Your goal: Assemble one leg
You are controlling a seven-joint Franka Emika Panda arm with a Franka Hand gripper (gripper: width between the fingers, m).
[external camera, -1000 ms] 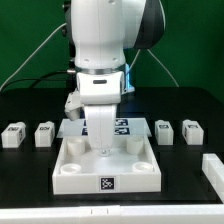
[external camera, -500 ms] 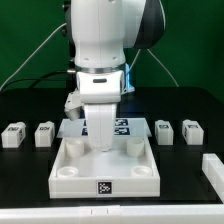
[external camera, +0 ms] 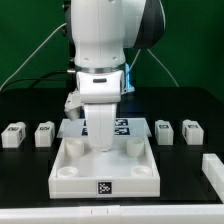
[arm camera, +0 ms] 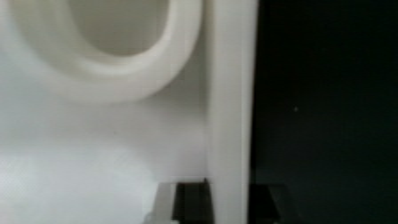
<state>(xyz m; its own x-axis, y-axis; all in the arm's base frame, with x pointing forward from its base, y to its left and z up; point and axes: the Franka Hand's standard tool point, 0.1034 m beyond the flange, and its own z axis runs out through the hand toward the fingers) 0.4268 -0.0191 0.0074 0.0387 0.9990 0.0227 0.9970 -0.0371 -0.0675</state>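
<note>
Four small white tagged legs stand in a row on the black table: two at the exterior view's left [external camera: 12, 134] [external camera: 44, 133] and two at its right [external camera: 164, 131] [external camera: 192, 131]. The large white panel [external camera: 85, 165] with round sockets lies in the middle. My gripper [external camera: 103, 145] points straight down at the panel's far edge. In the wrist view my two dark fingers [arm camera: 196, 205] straddle the panel's thin rim [arm camera: 230, 120], and the gripper [arm camera: 230, 205] is closed on it. A round socket [arm camera: 151, 65] shows beside the rim. No leg is held.
The marker board [external camera: 125, 127] lies flat behind the panel, partly hidden by the arm. A white bar [external camera: 213, 170] lies at the exterior view's right front. A green backdrop stands behind the table.
</note>
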